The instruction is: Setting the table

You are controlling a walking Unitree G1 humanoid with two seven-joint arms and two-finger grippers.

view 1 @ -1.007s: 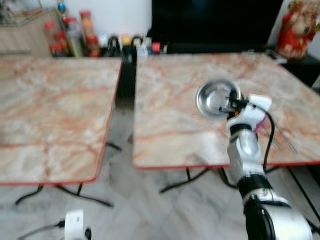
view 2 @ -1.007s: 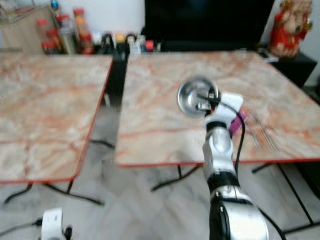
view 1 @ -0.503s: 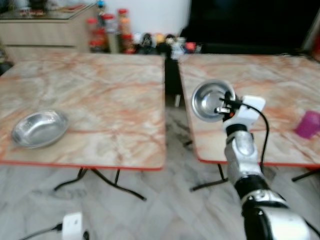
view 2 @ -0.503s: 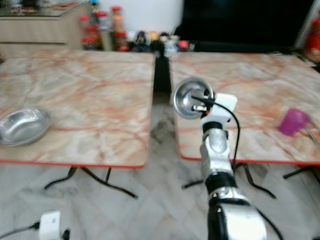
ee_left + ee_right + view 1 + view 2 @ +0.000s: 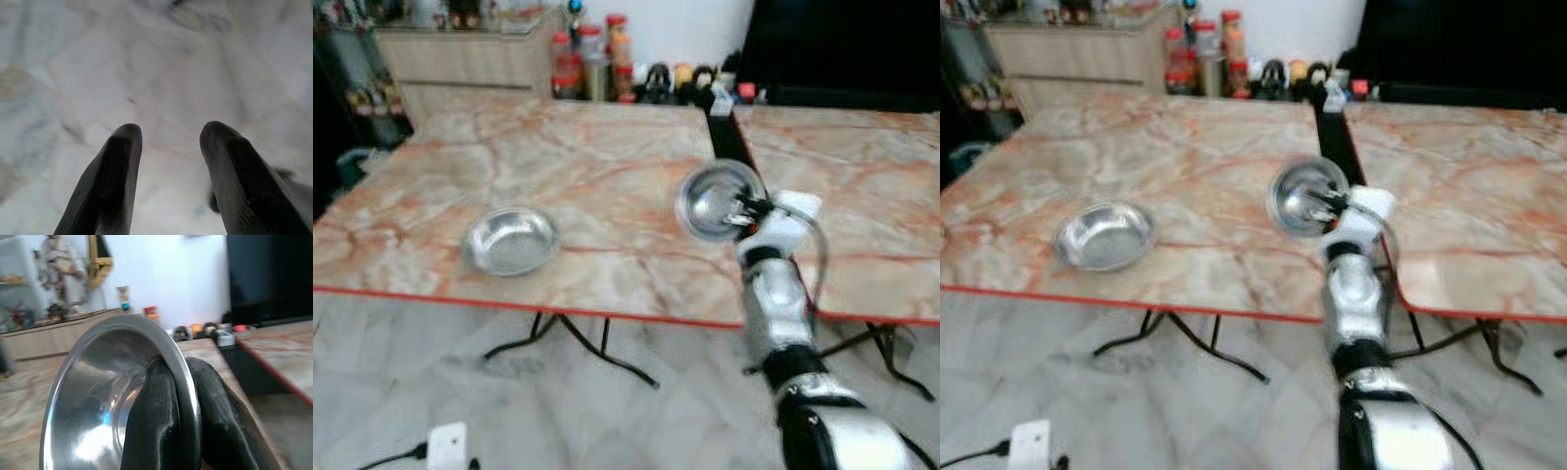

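Bowl (image 5: pixel 717 199) rim pinched in right gripper (image 5: pixel 182 396); left gripper (image 5: pixel 168 147) wide; blurred, seemingly above floor.

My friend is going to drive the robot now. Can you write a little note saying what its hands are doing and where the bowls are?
Right gripper: fingers shut on the rim of a steel bowl, held up on its side above the near corner of the left marble table.
Left gripper: fingers open, holding nothing, pointing at the floor.
Done: a second steel bowl already sits on the left table.
Left: probably set the held bowl down on that table, apart from the first.
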